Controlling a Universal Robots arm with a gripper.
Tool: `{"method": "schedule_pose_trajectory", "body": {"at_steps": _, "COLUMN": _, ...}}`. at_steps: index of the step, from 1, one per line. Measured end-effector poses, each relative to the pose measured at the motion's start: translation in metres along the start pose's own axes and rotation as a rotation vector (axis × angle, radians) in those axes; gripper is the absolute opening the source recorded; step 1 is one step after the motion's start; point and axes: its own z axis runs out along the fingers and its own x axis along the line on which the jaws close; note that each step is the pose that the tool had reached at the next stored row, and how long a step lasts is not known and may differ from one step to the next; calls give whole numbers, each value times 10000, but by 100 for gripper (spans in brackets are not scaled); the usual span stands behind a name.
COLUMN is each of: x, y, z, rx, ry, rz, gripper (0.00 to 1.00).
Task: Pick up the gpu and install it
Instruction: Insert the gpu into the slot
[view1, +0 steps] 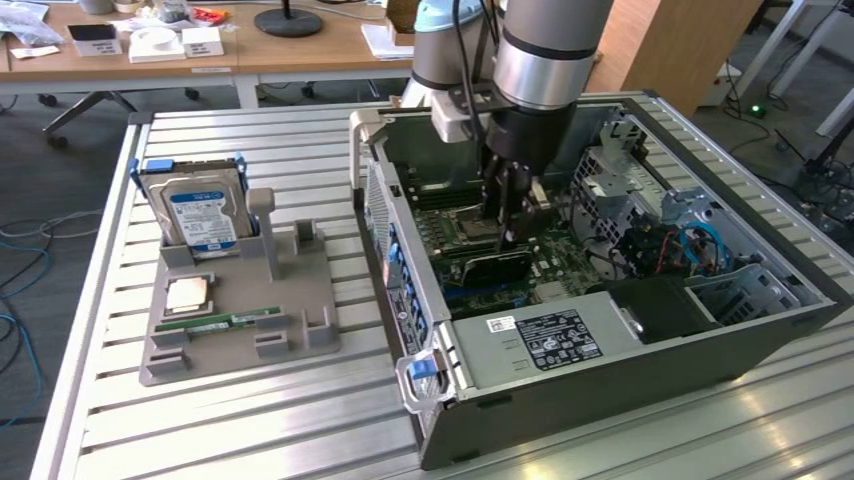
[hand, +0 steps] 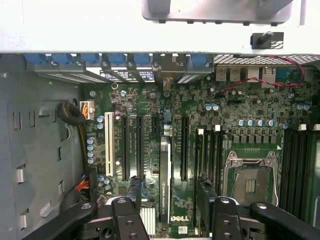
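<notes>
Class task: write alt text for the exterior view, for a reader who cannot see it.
A robot arm's open gripper reaches down into an open computer case, just above the gpu standing on edge on the motherboard. On the exterior view's left, a grey holder carries a hard drive, a processor chip and a memory stick.

"DELL" in white on the motherboard (hand: 240, 115), at 6 o'clock in the wrist view; other labels unreadable.

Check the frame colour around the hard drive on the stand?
Blue frame around the silver hard drive; the exterior view shows it best.
</notes>
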Motion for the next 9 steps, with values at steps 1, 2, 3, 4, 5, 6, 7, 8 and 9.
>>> {"method": "schedule_pose_trajectory", "body": {"at_steps": 1, "x": 0, "y": 0, "z": -4, "rx": 1, "ry": 1, "rz": 0, "gripper": 57}}
{"method": "schedule_pose_trajectory", "body": {"at_steps": 2, "x": 0, "y": 0, "z": -8, "rx": 1, "ry": 1, "rz": 0, "gripper": 57}}
{"method": "schedule_pose_trajectory", "body": {"at_steps": 3, "x": 0, "y": -1, "z": -12, "rx": 1, "ry": 1, "rz": 0, "gripper": 57}}
{"method": "schedule_pose_trajectory", "body": {"at_steps": 4, "x": 0, "y": -1, "z": -15, "rx": 2, "ry": 0, "rz": 0, "gripper": 57}}
{"method": "schedule_pose_trajectory", "body": {"at_steps": 5, "x": 0, "y": -1, "z": -17, "rx": 2, "ry": 0, "rz": 0, "gripper": 57}}
{"method": "schedule_pose_trajectory", "body": {"at_steps": 6, "x": 0, "y": -1, "z": -20, "rx": 1, "ry": 2, "rz": 0, "gripper": 57}}
{"method": "schedule_pose_trajectory", "body": {"at_steps": 7, "x": 0, "y": -1, "z": -23, "rx": 1, "ry": 3, "rz": -1, "gripper": 57}}
{"method": "schedule_pose_trajectory", "body": {"at_steps": 8, "x": 0, "y": -1, "z": -24, "rx": 2, "ry": 3, "rz": -1, "gripper": 57}}
{"method": "schedule_pose_trajectory", "body": {"at_steps": 9, "x": 0, "y": -1, "z": -26, "rx": 1, "ry": 3, "rz": 0, "gripper": 57}}
